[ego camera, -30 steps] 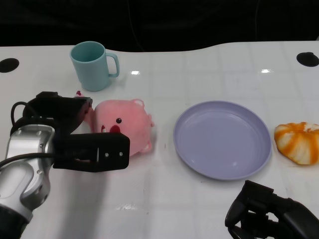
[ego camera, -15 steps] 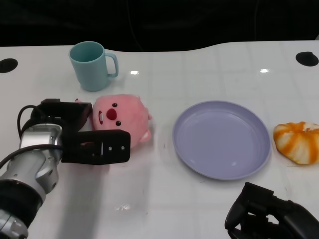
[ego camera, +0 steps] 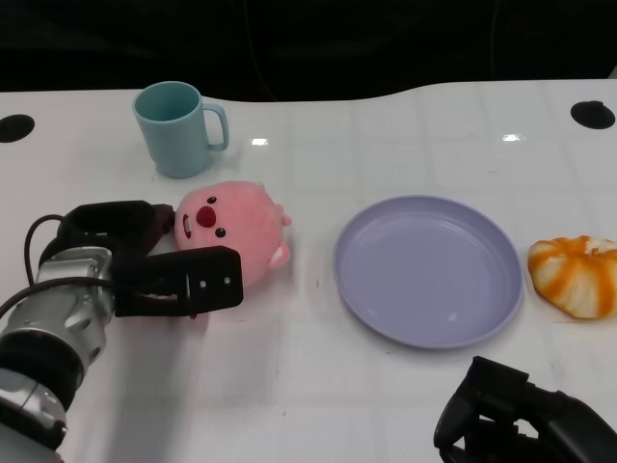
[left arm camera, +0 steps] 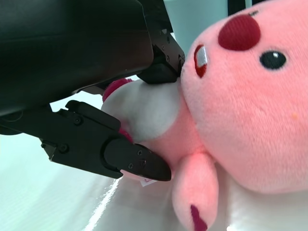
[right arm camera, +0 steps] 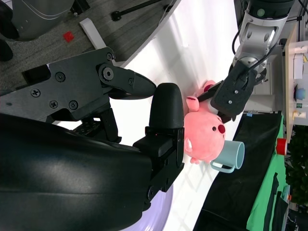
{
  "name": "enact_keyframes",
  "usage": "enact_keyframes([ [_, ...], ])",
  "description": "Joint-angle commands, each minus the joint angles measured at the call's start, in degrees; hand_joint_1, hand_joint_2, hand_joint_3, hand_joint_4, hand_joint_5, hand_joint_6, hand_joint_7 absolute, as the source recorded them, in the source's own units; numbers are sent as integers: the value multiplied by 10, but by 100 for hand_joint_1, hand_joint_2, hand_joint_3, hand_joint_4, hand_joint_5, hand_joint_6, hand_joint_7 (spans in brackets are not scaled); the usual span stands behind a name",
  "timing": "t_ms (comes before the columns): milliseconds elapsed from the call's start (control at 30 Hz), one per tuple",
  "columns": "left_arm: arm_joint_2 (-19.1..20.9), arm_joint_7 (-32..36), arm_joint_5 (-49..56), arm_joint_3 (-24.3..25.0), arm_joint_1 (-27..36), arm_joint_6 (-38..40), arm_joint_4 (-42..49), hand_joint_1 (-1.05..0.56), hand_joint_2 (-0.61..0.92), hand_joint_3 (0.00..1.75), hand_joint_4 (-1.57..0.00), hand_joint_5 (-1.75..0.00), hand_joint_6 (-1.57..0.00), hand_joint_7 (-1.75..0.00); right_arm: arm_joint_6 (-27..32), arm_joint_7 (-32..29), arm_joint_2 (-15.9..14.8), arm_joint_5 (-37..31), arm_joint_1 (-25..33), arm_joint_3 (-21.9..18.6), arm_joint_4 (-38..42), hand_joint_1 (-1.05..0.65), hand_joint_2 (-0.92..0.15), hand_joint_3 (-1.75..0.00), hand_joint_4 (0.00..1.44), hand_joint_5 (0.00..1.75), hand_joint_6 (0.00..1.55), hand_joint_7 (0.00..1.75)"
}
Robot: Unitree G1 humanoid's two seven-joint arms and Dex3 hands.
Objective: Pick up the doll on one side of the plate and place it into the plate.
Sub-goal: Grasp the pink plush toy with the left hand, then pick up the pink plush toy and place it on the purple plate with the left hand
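Pink doll (ego camera: 234, 224) turned by left hand (ego camera: 159, 270)

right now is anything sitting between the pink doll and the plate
Nothing visible does. The pink doll, between the left hand's fingers, has only bare table between it and the purple plate. The teal mug stands behind, off that path.

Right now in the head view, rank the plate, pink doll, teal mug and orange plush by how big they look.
Largest to smallest:
1. purple plate
2. pink doll
3. teal mug and orange plush, too alike to rank; the plush is cut off by the frame edge.
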Motion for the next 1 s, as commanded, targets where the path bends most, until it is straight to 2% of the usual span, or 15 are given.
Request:
enact_keyframes([
  [33, -3, 19, 0, -13, 23, -11, 27, -30, 92, 1, -72, -139, -120, -8, 3, -4, -5, -2, 3, -1, -13, -22, -86, -63, 65, 175, 44, 167],
  [100, 0, 42, 2, -17, 24, -21, 28, -31, 92, 16, -70, -160, -124, -13, 4, -4, -5, -2, 3, -1, -13, -21, -86, -64, 65, 175, 44, 167],
  [133, 1, 49, 0, -17, 24, -25, 28, -29, 92, 26, -73, -167, -99, -78, 5, -5, -4, -2, 2, -1, -12, -21, -87, -64, 64, 175, 44, 167],
  [167, 3, 56, -2, -16, 25, -29, 27, -29, 92, 31, -74, -171, -76, -125, 6, -5, -3, -2, 1, 0, -11, -21, -87, -64, 64, 175, 44, 167],
  [200, 6, 68, -5, -13, 26, -35, 24, -28, 92, 35, -76, -173, -64, -154, 6, -6, -2, -1, -1, 2, -9, -20, -87, -64, 64, 175, 43, 167],
  [233, 8, 80, -10, -8, 27, -44, 21, -28, 92, 36, -77, -174, -60, -164, 6, -7, 0, -1, -3, 3, -7, -20, -87, -64, 64, 175, 43, 167],
  [333, 16, 118, -16, -1, 31, -72, 18, -27, 91, 34, -79, -175, -55, -174, 9, -9, 3, 1, -8, 7, -3, -19, -87, -64, 64, 175, 43, 168],
  [533, 29, 184, -18, 2, 29, -125, 12, -20, 86, 30, -85, -175, -62, -175, 4, -12, 8, 3, -19, 10, 9, -20, -87, -65, 65, 175, 43, 169],
  [733, 29, 181, -45, 26, 33, -136, -22, -20, 84, 33, -86, -175, -66, -175, 5, -12, 8, 0, -19, 10, 5, -21, -86, -66, 66, 175, 43, 169],
  [767, 29, 181, -49, 30, 36, -135, -31, -20, 82, 35, -87, -175, -67, -175, 2, -12, 7, -2, -18, 10, 6, -22, -86, -66, 66, 175, 43, 169],
  [800, 28, 178, -53, 33, 39, -134, -40, -20, 75, 48, -89, -175, -68, -175, -3, -12, 7, -4, -17, 10, 7, -22, -85, -66, 66, 175, 43, 169],
  [833, 27, 172, -58, 37, 43, -129, -51, -20, 64, 72, -90, -175, -69, -175, -4, -11, 8, -2, -15, 10, 8, -23, -85, -65, 66, 175, 43, 169],
  [867, 27, 168, -62, 41, 47, -126, -61, -20, 59, 83, -90, -175, -70, -175, -5, -10, 9, 0, -14, 10, 9, -23, -85, -65, 66, 175, 43, 169],
  [900, 25, 161, -67, 46, 51, -120, -73, -20, 56, 90, -90, -175, -70, -175, -3, -10, 9, 2, -13, 10, 8, -22, -85, -65, 66, 175, 43, 169],
  [1000, 20, 145, -81, 57, 63, -106, -115, -18, 53, 95, -90, -175, -71, -175, -1, -9, 8, 2, -13, 10, 7, -22, -85, -66, 66, 175, 43, 169],
])
